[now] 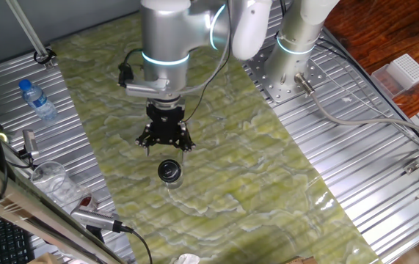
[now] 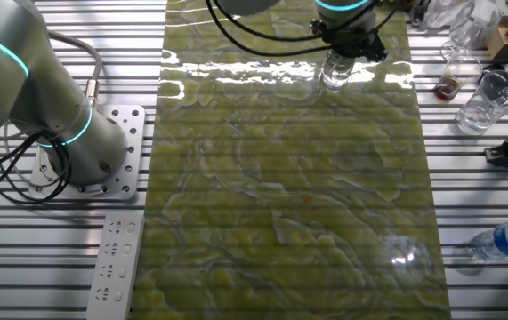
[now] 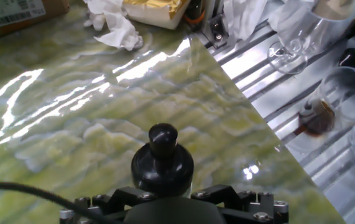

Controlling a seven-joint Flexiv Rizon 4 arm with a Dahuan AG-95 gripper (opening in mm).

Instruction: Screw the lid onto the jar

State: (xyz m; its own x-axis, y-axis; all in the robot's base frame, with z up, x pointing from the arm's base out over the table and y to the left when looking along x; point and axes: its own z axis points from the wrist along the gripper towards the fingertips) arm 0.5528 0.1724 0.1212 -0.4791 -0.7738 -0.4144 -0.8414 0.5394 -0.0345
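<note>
On the left in one fixed view, a blue-capped water bottle is standing on the ribbed metal near the counter's left edge, and a clear plastic cup is standing closer to the front-left corner. Toward the middle, the silver arm is reaching down over the green marbled mat, and the gripper is hovering just above and behind the jar, apart from it. Its dark fingers are splaying outward with nothing between them. The jar is standing upright on the mat, nearer the front edge than the back, with the lid sitting on its mouth; whether the lid is threaded tight cannot be told. Further right, a second arm's base is standing on a bolted plate, and a white block is resting by the right edge.

In the hand view, the lid is showing straight ahead of the gripper body.
</note>
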